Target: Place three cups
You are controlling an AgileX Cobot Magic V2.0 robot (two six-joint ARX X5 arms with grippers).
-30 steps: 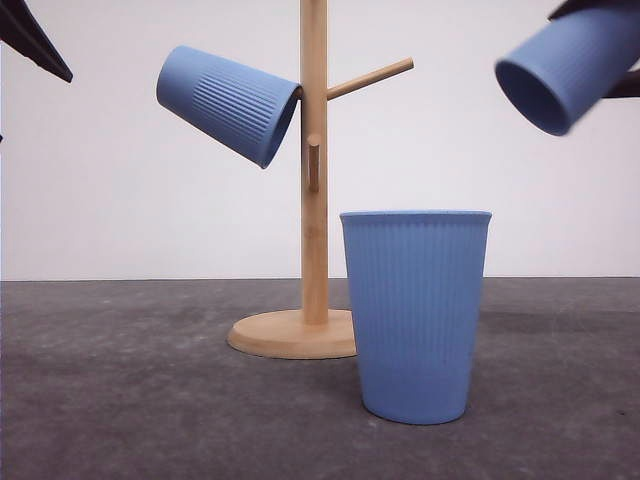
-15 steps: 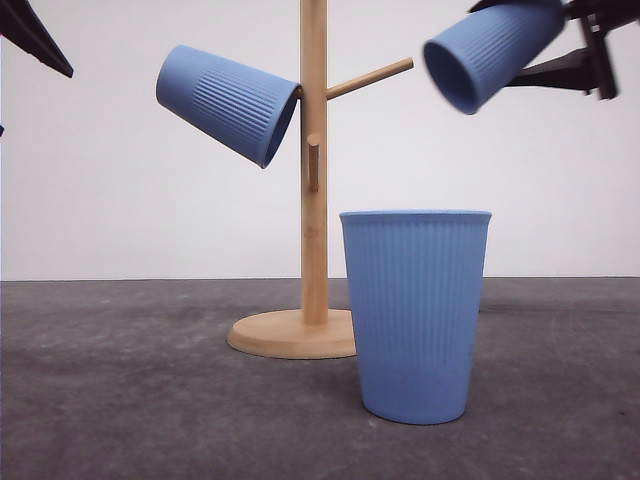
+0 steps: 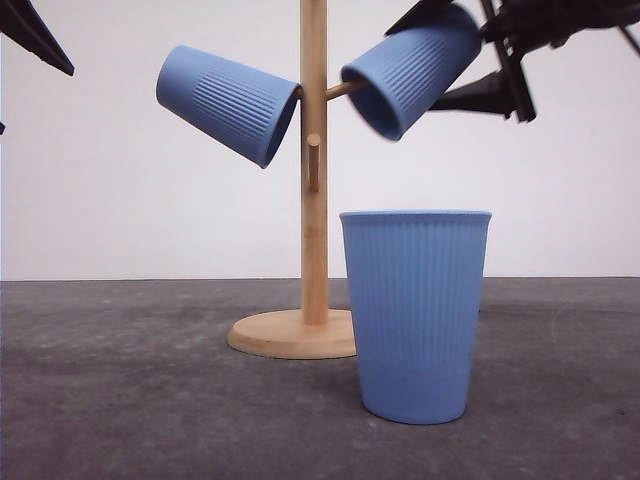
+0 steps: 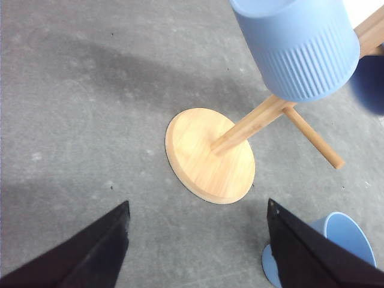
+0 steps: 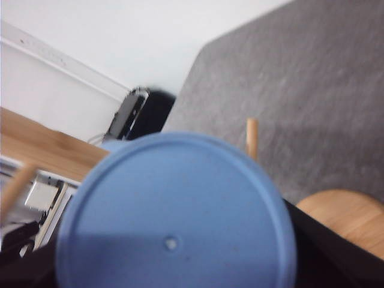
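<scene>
Front view shows the right gripper (image 3: 470,60), clamped on a cup (image 3: 412,68), having swung it from upper right onto the rack's peg (image 3: 343,89); the second placement looks nearly done, left gripper (image 4: 198,240) spread wide.

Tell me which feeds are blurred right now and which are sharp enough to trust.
Front view: the cup in the right end effector is smeared at its mouth; the hung cup, wooden rack and standing cup are crisp. Right wrist view: soft throughout, the held cup's base close and hazy. Left wrist view: mostly sharp, with a blurred blue patch at one edge.
</scene>
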